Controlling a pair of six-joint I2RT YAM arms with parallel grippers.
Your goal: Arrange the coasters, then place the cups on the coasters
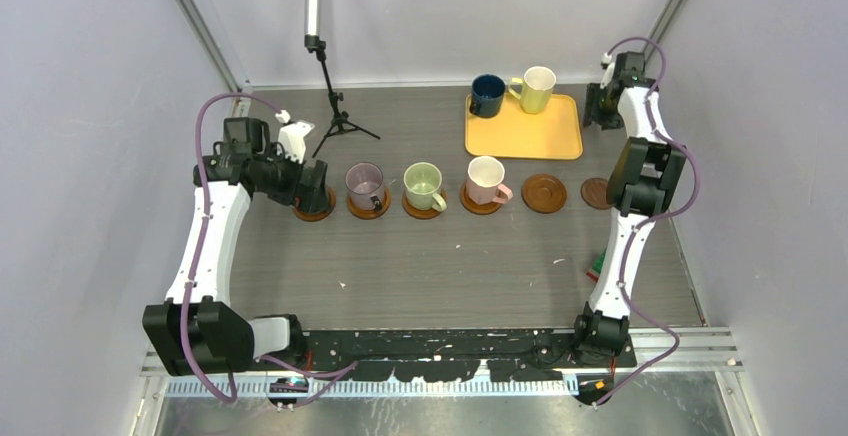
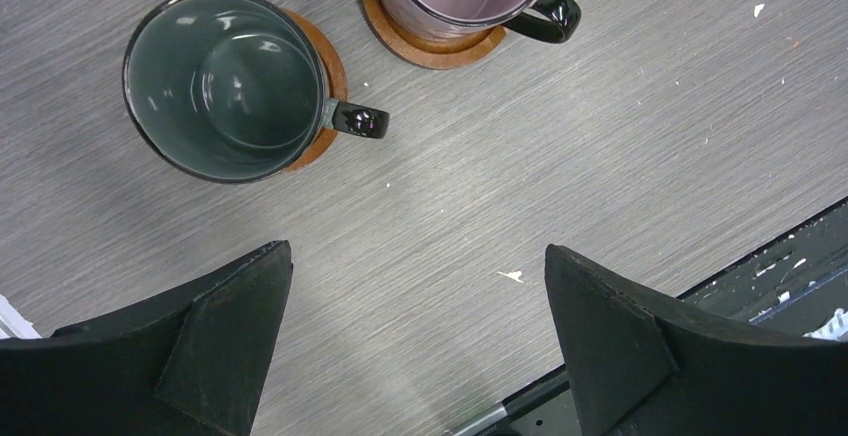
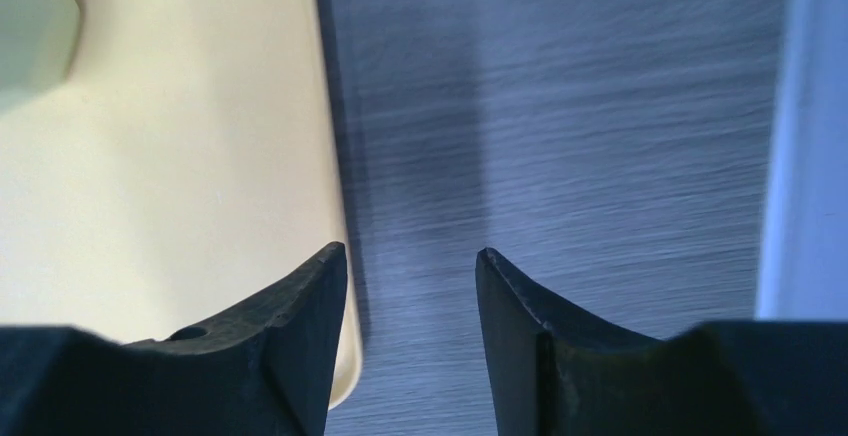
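Brown wooden round coasters with raised rims lie in a row across the middle of the grey wood-grain table (image 1: 440, 266), six of them, left to right. The leftmost coaster (image 2: 338, 74) carries the dark green glazed cup (image 2: 225, 81), its handle turned toward the near edge. The next coaster (image 2: 430, 48) holds the mauve cup (image 1: 366, 186). The third coaster (image 1: 421, 213) holds the light green cup (image 1: 424, 185), and the fourth coaster (image 1: 479, 205) holds the pink cup (image 1: 485, 178). The fifth coaster (image 1: 544, 193) lies bare. The sixth, darker coaster (image 1: 594, 192) is also bare and partly hidden by the right arm.

The navy blue cup (image 1: 487, 95) and the pale yellow cup (image 1: 537, 88) stand side by side at the far edge of the rectangular yellow-orange tray (image 1: 525, 134), which sits behind the row's right half.

The left gripper (image 2: 420, 341) hangs over the left end of the row with its jaws spread wide and nothing between them. In the wrist view the dark green cup lies ahead of the fingers, apart from them.

The right gripper (image 3: 412, 341) is just beside the tray's right edge, at the far right of the table. Its jaws stand a modest gap apart over bare table and grip nothing.

A black tripod stand (image 1: 337, 116) stands at the far left.
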